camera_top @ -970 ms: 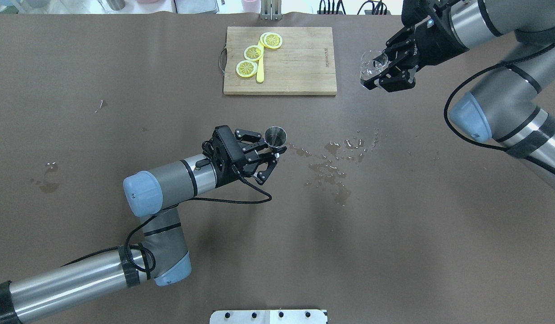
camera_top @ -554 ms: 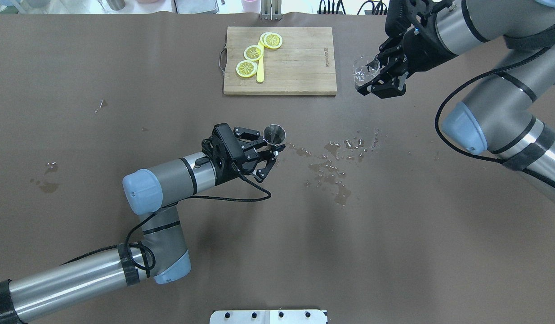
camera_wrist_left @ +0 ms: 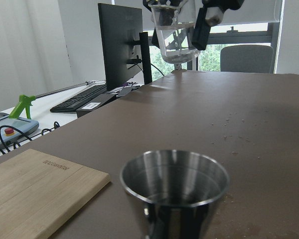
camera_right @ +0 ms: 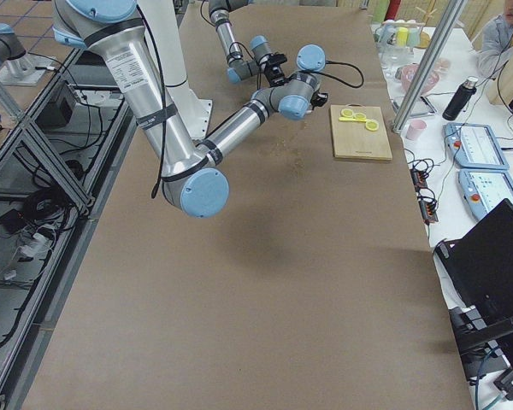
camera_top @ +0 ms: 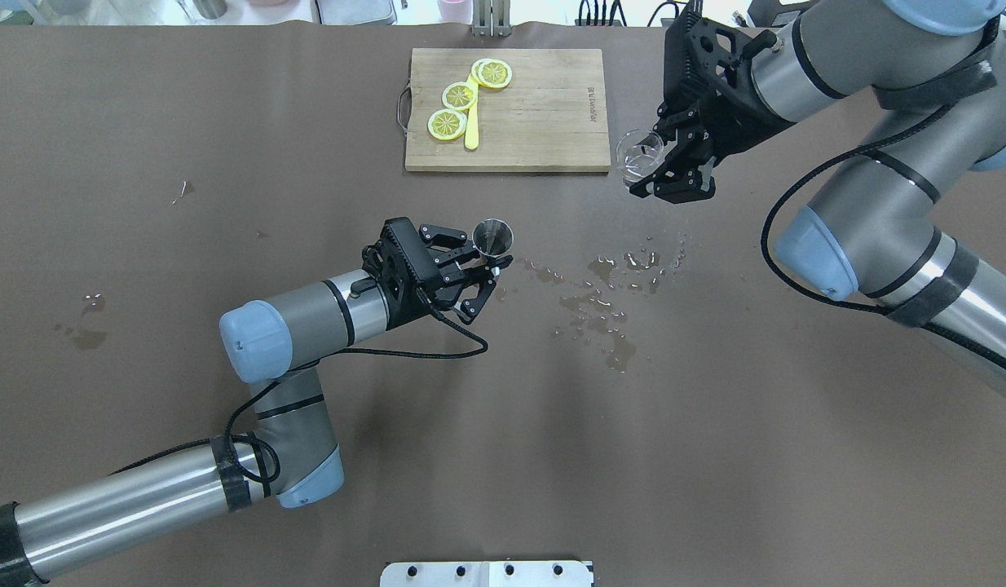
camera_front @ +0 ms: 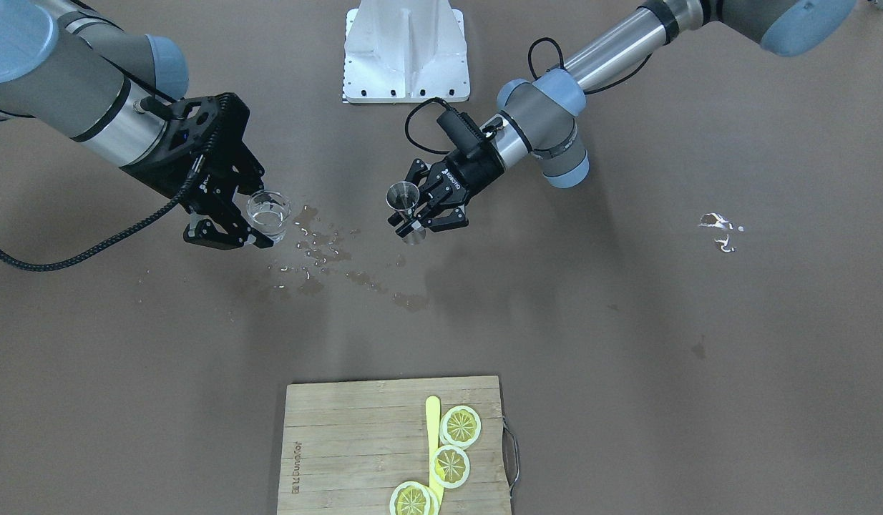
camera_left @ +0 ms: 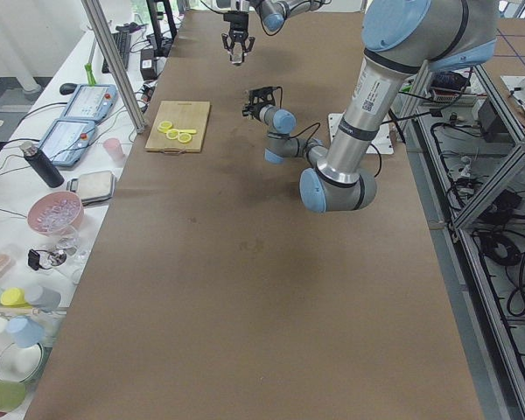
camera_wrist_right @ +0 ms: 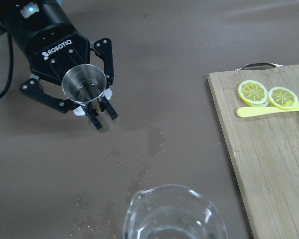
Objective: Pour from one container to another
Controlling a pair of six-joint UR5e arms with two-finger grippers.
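Left end effector: fingers narrowed onto the waist of the steel jigger, gripping it. Jigger upright, mouth up, held a little above the desk near its middle. The right wrist view looks down into the cup; cannot tell whether it holds any liquid.

Right end effector: closed around the small clear glass, holding it raised over the desk. Glass roughly upright, with clear liquid in its lower part (left wrist view). In the overhead view it sits just off the near right corner of the wooden cutting board.

Glass and jigger well apart, with no stream between them. From the left wrist camera the glass hangs high and beyond the jigger's rim.

Spilled drops and small puddles on the desk between the two arms, starting just beside the jigger.

On the board: four lemon slices along a yellow stick, at the handle end.
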